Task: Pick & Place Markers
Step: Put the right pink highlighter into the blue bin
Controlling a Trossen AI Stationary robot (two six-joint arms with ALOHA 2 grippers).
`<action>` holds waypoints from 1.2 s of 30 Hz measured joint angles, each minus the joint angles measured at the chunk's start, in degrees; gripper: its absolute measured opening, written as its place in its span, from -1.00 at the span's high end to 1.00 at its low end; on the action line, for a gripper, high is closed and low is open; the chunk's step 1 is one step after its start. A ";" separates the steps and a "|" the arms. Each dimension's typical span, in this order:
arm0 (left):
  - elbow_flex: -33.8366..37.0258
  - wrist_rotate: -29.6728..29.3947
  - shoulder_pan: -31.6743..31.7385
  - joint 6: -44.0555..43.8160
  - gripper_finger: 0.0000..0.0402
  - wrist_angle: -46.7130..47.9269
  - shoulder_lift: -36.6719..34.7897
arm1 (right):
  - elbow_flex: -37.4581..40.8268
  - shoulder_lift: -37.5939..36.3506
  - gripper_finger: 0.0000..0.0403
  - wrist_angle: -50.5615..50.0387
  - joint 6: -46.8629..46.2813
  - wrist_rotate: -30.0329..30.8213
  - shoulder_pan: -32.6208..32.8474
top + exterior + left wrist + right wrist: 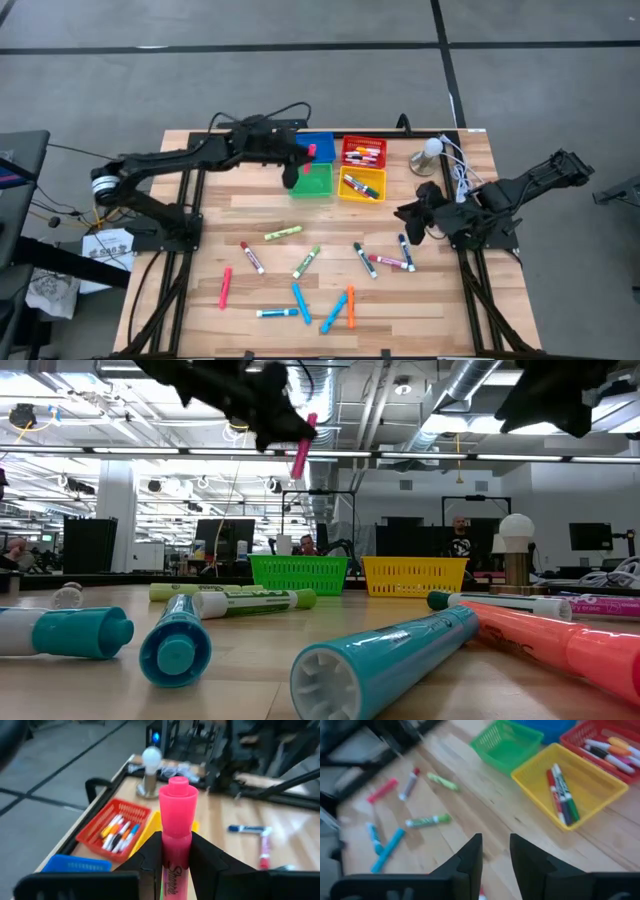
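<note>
Above the far bins, the left tool (303, 157) pinches a pink marker (311, 151), its long axis roughly upright and cap pointing away from the fingers, over the seam between the blue bin (318, 144) and the green bin (313, 180); the drop seems to turn on which bin lies beneath. At the bench's (200, 205) right edge, the right tool (495, 852) waits, fingers slightly apart and empty, nearest the loose markers (300, 285).

Four bins (361, 152), two arms (170, 160), one lamp (428, 155).
</note>
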State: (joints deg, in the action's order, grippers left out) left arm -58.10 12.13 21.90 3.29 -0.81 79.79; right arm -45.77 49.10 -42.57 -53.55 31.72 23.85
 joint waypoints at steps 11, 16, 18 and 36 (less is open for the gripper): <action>-18.20 1.19 6.96 14.37 0.66 13.15 19.46 | 7.83 -6.77 0.66 9.87 2.56 -0.34 -0.80; -23.54 1.18 9.30 19.38 0.66 18.51 24.79 | 9.71 -6.95 0.67 12.65 2.54 -0.39 -0.80; -24.08 0.95 10.00 20.90 0.66 18.86 26.25 | 10.04 -6.94 0.67 13.63 2.53 -0.43 -0.80; -24.11 1.65 14.52 24.50 0.66 20.04 32.81 | 10.46 -6.82 0.67 17.73 2.79 -0.40 -2.50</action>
State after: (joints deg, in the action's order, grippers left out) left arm -82.21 13.78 36.42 27.79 19.22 112.60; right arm -35.31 42.28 -24.84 -50.76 31.32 21.35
